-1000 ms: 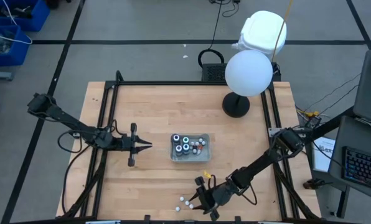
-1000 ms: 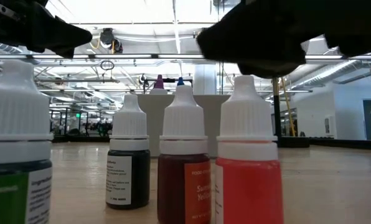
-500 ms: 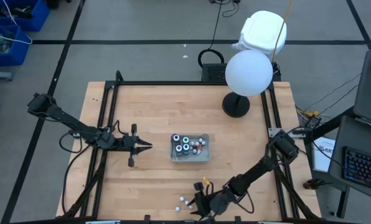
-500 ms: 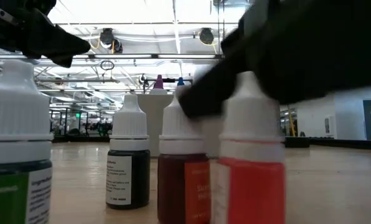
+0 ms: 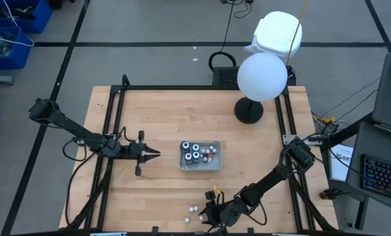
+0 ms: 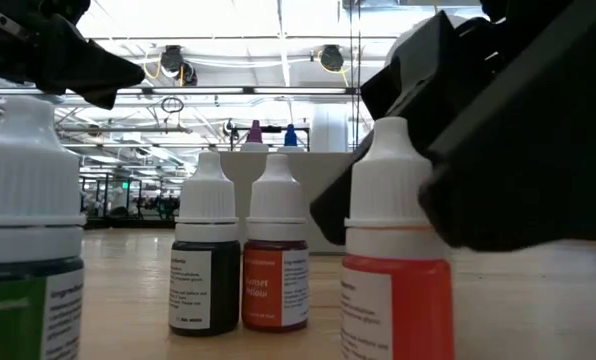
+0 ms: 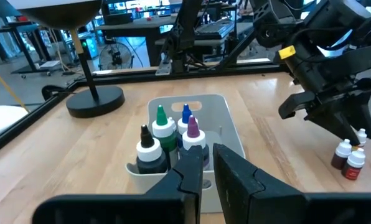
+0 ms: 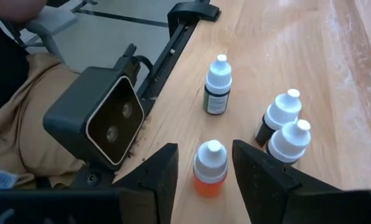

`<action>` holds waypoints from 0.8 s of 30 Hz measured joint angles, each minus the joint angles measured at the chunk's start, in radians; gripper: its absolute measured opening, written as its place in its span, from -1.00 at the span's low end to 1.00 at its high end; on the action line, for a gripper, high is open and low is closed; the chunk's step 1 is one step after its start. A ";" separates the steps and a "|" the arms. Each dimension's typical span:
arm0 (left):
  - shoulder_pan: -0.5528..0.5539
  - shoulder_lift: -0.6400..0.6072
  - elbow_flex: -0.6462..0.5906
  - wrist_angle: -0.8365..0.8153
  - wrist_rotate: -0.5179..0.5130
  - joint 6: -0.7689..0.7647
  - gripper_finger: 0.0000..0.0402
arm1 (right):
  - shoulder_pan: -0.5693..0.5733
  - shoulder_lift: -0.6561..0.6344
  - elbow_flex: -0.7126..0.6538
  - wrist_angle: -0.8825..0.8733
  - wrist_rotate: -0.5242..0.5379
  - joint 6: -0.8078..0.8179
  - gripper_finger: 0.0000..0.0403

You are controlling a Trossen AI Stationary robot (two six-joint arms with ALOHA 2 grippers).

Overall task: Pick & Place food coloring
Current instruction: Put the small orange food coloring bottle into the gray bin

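Standing near the tabletop's (image 5: pixel 163 118) six-o'clock edge, four food coloring bottles (image 8: pixel 210 169); the orange one sits between the right gripper's (image 8: pixel 204 171) open jaws, untouched. At nine o'clock of the tray (image 5: pixel 200 156), the left gripper (image 5: pixel 149 153) hovers, jaws closed.

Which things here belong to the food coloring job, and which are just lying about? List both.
Job: orange bottle inside the open right hand; three loose bottles near it; grey tray holding more bottles, large and small.
Lying about: globe lamp; black camera by the table's edge; waiting left hand.
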 joint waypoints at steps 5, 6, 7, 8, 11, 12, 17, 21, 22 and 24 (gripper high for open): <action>0.000 0.000 0.000 0.000 0.000 -0.002 -0.77 | 0.000 0.000 0.000 0.000 -0.004 0.000 -0.49; 0.000 0.000 0.000 0.000 0.000 -0.002 -0.77 | -0.001 0.000 0.000 -0.002 -0.008 0.000 -0.54; 0.000 0.000 0.000 0.000 0.000 -0.002 -0.77 | -0.003 0.000 0.000 -0.003 -0.025 -0.002 -0.60; 0.000 0.000 0.000 0.000 0.000 -0.002 -0.77 | -0.005 -0.001 0.000 -0.001 -0.043 -0.002 -0.64; 0.000 0.000 0.000 0.000 0.000 -0.002 -0.77 | -0.010 -0.002 0.000 -0.001 -0.056 -0.011 -0.77; 0.000 0.000 0.000 0.000 0.000 -0.002 -0.77 | -0.011 -0.002 0.000 -0.001 -0.056 -0.024 -0.77; 0.000 0.000 0.000 0.000 0.000 -0.005 -0.77 | -0.015 -0.079 -0.001 -0.099 -0.056 -0.109 -0.77; 0.000 0.000 0.000 0.001 -0.001 -0.010 -0.77 | -0.034 -0.211 -0.001 -0.244 -0.045 -0.188 -0.73; 0.000 0.000 0.000 0.001 -0.001 -0.010 -0.77 | -0.041 -0.247 -0.001 -0.286 -0.031 -0.216 -0.73; 0.000 0.000 0.000 0.001 -0.001 -0.008 -0.77 | -0.059 -0.327 -0.002 -0.373 0.006 -0.269 -0.74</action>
